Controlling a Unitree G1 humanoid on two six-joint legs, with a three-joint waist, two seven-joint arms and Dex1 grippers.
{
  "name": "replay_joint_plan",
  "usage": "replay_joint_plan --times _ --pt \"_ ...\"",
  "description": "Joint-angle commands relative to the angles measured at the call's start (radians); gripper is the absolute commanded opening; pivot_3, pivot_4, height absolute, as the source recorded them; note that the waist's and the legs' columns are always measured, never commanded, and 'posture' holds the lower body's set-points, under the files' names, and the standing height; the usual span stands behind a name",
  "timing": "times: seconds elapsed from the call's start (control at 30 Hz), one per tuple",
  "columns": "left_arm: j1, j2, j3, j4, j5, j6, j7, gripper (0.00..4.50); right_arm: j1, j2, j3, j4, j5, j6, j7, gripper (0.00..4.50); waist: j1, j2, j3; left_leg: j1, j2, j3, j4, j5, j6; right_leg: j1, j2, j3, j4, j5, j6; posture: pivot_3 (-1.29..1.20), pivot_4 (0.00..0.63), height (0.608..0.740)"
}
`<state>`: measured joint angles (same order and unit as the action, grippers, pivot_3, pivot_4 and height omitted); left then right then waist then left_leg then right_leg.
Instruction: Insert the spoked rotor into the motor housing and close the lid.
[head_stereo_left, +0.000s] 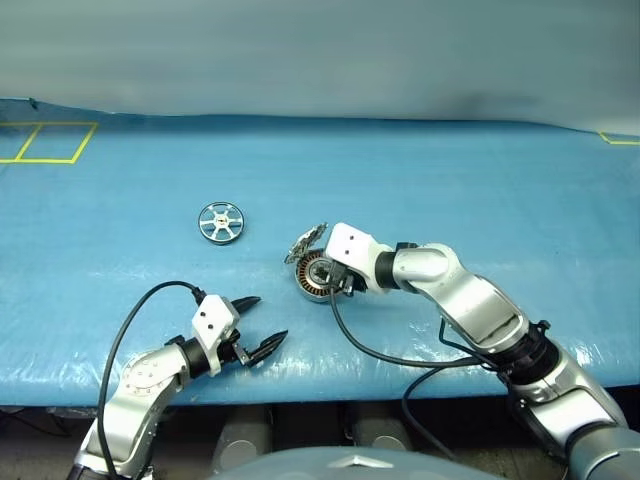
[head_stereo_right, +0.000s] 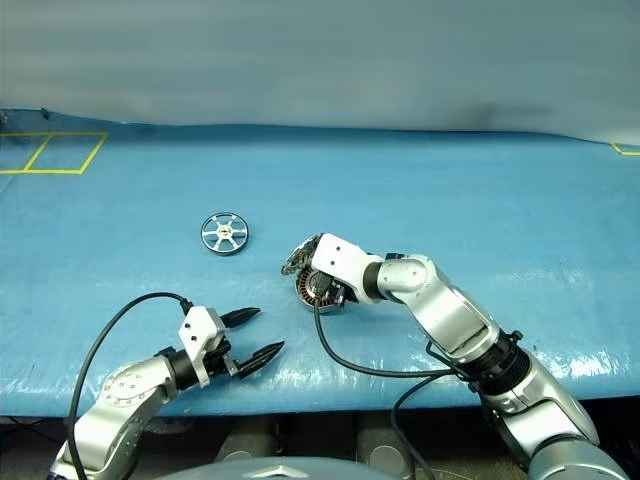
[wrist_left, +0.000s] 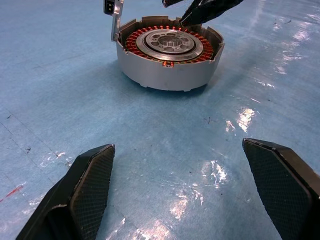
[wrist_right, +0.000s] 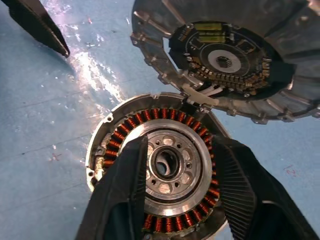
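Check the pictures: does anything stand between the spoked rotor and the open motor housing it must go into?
Bare table lies between the spoked rotor and the motor housing. The lid is swung up, but the right hand hangs right above the housing's opening.

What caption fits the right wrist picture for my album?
Open lid hinged up over the housing, copper windings showing, right end effector hovering just above.

Robotics lab or test bench: long work surface under glossy blue plastic sheet (head_stereo_left: 480, 180), yellow tape squares (head_stereo_left: 48, 142) marking zones at far corners, plain grey backdrop wall (head_stereo_left: 320, 50), opened electric-motor parts laid out.
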<state>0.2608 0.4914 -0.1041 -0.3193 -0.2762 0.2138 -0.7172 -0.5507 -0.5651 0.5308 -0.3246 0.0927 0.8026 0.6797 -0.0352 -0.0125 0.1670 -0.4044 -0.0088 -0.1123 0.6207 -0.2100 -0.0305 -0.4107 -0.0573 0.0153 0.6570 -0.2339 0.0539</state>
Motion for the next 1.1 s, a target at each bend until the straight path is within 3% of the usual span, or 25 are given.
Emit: replay_joint_plan --times 0.03,0.93,1.1 --pt "0.011 -0.004 0.009 -0.027 0.0 -0.009 0.012 4.5 -0.032 0.005 -0.006 0.011 -0.022 -0.024 0.024 2.27 0.0 0.0 0.0 0.0 0.0 0.0 0.0 0.0 0.0 0.0 0.0 0.0 0.0 0.0 0.0 0.0 0.15 0.74" --pt "0.031 -0.007 0.003 -0.034 -0.002 -0.013 0.022 4.5 0.039 0.058 -0.046 0.009 0.044 0.115 0.065 2.27 0.0 0.0 0.0 0.001 0.0 0.0 0.001 0.0 0.0 0.001 0.0 0.0 0.001 0.0 0.0 0.0 0.15 0.74" --pt "0.033 -0.009 0.003 -0.034 -0.001 -0.015 0.022 4.5 0.039 0.063 -0.044 0.016 0.05 0.124 0.065 1.05 -0.001 0.0 0.0 0.001 0.0 0.0 0.002 0.0 0.0 0.001 0.0 0.0 0.002 0.0 0.0 0.0 0.15 0.74"
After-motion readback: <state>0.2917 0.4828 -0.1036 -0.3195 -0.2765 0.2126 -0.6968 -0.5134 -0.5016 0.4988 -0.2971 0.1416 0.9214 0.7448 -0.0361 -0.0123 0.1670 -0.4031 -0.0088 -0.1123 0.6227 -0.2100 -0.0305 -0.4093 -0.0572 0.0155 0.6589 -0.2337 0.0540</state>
